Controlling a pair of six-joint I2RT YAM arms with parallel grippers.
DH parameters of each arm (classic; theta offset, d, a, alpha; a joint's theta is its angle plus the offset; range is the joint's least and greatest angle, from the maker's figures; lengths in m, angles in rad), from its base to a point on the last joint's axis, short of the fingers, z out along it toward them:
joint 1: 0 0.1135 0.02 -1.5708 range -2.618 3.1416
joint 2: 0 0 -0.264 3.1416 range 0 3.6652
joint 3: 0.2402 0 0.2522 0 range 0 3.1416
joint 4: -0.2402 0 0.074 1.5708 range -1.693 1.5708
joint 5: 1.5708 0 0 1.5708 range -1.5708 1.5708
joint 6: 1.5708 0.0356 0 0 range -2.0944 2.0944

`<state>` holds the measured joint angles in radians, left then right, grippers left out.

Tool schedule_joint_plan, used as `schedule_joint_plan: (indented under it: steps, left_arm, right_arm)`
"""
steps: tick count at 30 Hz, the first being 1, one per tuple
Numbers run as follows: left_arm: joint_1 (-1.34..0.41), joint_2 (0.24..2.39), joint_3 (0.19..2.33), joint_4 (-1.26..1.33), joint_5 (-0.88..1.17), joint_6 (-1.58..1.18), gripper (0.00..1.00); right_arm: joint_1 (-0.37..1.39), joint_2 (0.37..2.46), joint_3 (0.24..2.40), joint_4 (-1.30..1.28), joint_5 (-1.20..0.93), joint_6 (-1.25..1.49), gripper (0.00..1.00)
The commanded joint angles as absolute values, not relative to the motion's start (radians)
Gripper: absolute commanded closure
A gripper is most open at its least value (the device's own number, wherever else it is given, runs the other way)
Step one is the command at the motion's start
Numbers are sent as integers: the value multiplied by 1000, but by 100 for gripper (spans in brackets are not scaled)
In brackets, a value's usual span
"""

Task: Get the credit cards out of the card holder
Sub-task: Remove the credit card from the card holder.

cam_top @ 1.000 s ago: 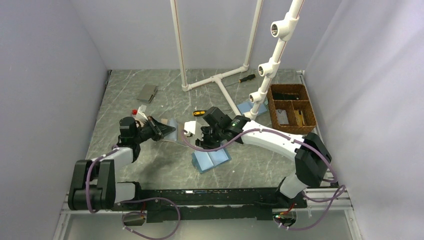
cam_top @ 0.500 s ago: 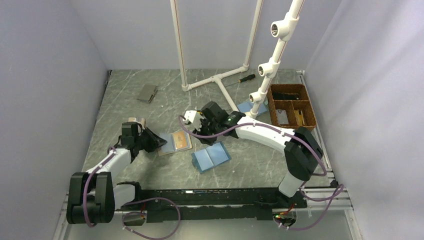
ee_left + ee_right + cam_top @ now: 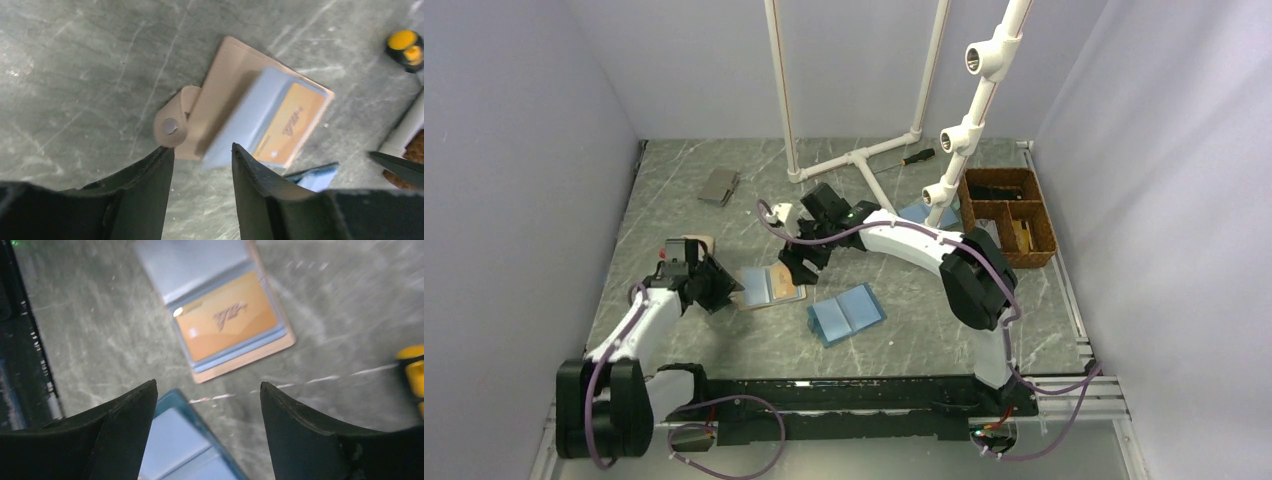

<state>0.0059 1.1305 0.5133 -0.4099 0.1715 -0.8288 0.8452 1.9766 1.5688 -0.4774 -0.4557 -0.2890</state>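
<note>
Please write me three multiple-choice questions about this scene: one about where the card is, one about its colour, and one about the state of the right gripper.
1. Where is the card?
A) tucked into the open card holder
B) lying loose beside it
C) held up in the air

2. What colour is the card?
A) green
B) orange
C) white

3. The right gripper is
A) shut on the card
B) shut on the card holder
C) open, holding nothing

Answers:
1 A: the holder's blue-grey pocket edges frame the card.
2 B: its face shows orange in both wrist views.
3 C: its fingers stand wide apart with nothing between them.
</note>
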Motion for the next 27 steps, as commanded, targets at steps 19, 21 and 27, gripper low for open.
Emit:
schedule_joint_plan:
  steps: [19, 21, 27]
  left_arm:
    - [7, 916, 325, 228, 633, -834, 51]
    - [8, 978, 331, 265, 641, -832, 54]
    - [8, 1157, 367, 307, 650, -806, 62]
  right_arm:
    - [723, 2187, 1578, -231, -791, 391, 62]
    - [721, 2201, 1594, -227, -798, 403, 64]
    - [718, 2225, 1608, -231, -806, 405, 70]
